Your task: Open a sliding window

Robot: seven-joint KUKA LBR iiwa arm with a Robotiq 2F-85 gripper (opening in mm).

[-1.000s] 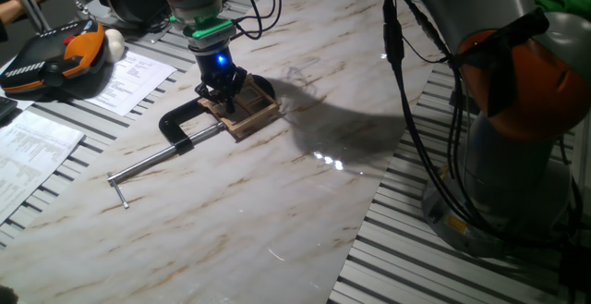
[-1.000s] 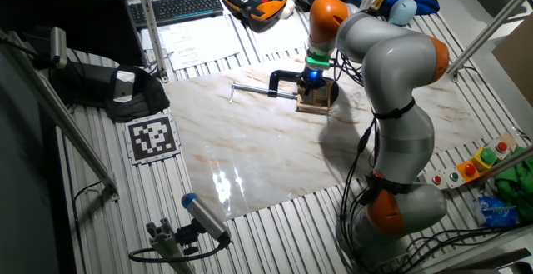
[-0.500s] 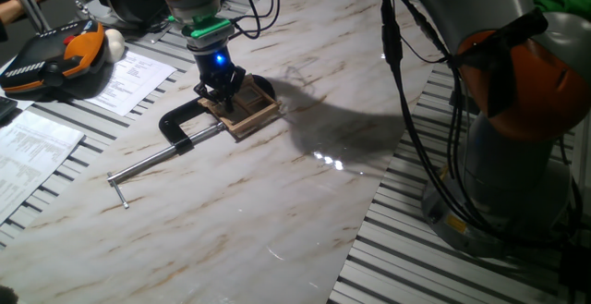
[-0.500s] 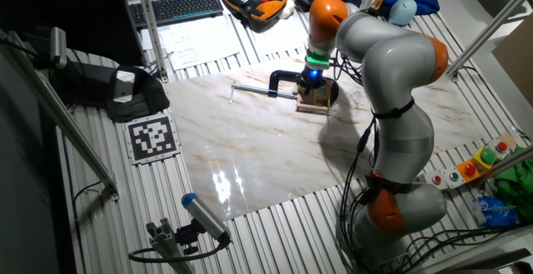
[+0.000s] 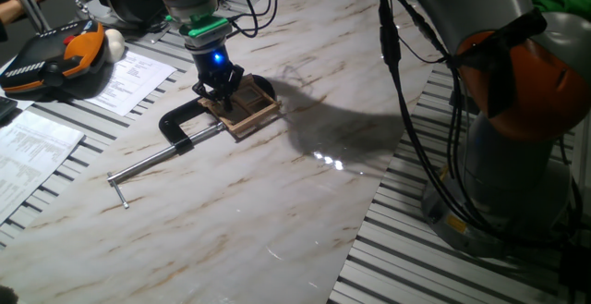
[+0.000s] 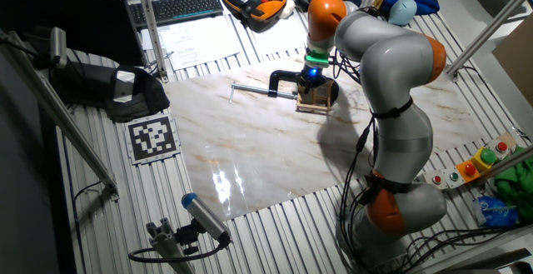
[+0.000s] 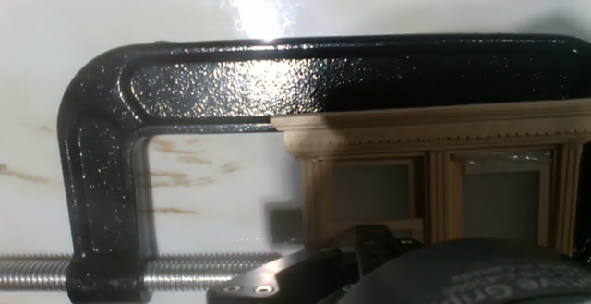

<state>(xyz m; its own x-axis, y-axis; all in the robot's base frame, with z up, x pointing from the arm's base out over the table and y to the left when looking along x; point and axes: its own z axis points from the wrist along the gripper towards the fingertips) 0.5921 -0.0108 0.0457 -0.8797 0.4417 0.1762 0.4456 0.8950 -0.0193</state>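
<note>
I see the marble-patterned table (image 5: 277, 193) spread under my arm (image 6: 387, 66), which bends down over its far part. The black C-clamp (image 7: 102, 156) lies flat beside my gripper (image 5: 220, 89), its threaded steel rod (image 5: 152, 164) running away from the tool across the tabletop. The sliding window (image 5: 247, 110) sits directly below the gripper, against the clamp's jaw, and the fingers come down onto its tan frame. I cannot tell whether the fingers are closed on the frame or parted.
</note>
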